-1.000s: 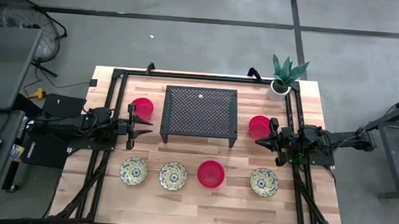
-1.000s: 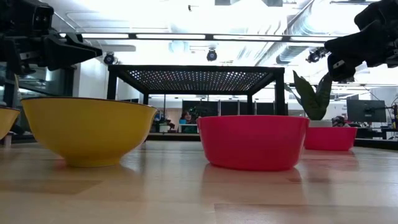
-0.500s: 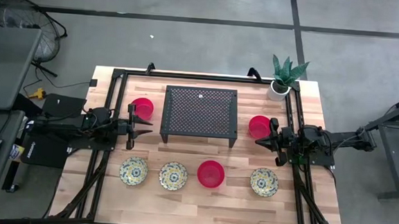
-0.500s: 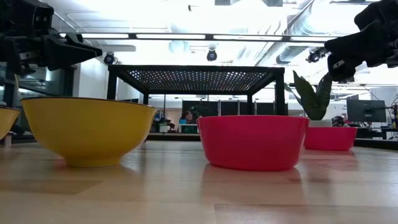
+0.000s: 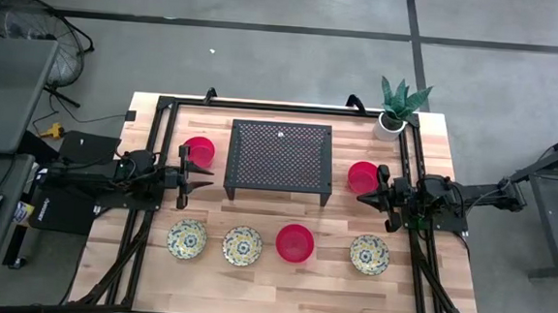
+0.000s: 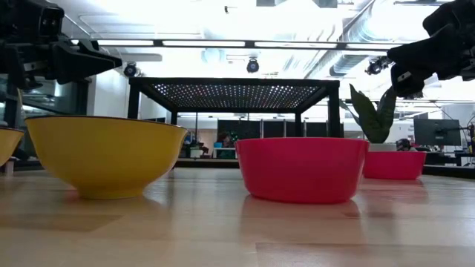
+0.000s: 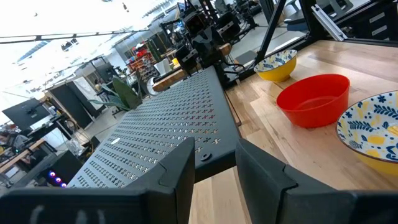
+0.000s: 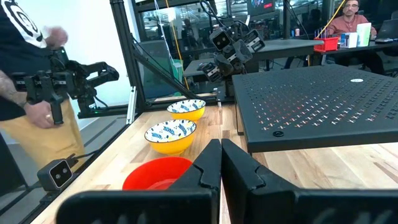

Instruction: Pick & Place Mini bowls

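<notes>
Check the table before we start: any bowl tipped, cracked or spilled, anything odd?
Nothing stands out. All six mini bowls sit upright and apart: four in the front row, from patterned to patterned, and a red one on each side of the black perforated stand. The left gripper and right gripper hold nothing.

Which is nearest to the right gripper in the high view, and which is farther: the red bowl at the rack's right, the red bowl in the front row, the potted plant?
From the right gripper:
1. Round red bowl right of the rack, beside it.
2. Small potted green plant, back right corner.
3. Red bowl in the front row, toward the middle.
</notes>
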Action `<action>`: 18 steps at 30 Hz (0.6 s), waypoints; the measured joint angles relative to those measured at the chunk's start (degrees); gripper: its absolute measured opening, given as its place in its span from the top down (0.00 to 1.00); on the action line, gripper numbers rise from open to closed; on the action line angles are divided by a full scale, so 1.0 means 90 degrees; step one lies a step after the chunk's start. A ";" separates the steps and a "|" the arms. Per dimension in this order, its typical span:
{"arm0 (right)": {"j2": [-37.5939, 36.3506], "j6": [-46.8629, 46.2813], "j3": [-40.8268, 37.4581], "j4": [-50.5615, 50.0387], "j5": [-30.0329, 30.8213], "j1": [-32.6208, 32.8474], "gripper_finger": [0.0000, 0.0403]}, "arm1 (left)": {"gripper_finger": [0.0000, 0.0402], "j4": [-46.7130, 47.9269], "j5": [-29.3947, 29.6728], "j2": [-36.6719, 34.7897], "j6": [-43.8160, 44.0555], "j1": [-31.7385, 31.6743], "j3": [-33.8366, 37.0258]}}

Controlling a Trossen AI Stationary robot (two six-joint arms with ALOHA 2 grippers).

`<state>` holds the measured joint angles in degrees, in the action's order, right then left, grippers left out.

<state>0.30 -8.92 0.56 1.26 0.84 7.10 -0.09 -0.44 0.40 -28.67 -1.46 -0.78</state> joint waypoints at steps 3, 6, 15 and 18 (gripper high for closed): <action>0.0000 0.0000 0.0000 0.0000 0.0000 0.0001 1.00 | 0.72 -0.0001 -0.0001 0.0000 0.0000 0.0001 0.0000; 0.0000 -0.0001 0.0000 0.0000 0.0000 0.0002 1.00 | 0.72 0.0000 0.0000 -0.0001 0.0000 -0.0001 0.0000; 0.0002 0.0001 0.0002 0.0000 0.0000 -0.0001 1.00 | 0.72 -0.0001 0.0019 -0.0001 -0.0636 -0.0001 0.0000; 0.0000 -0.0001 0.0000 0.0000 0.0000 0.0000 1.00 | 0.72 -0.0001 0.0018 -0.0001 -0.0788 -0.0001 0.0000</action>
<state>0.30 -8.93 0.56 1.26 0.84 7.09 -0.10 -0.27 0.39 -35.76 -1.48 -0.78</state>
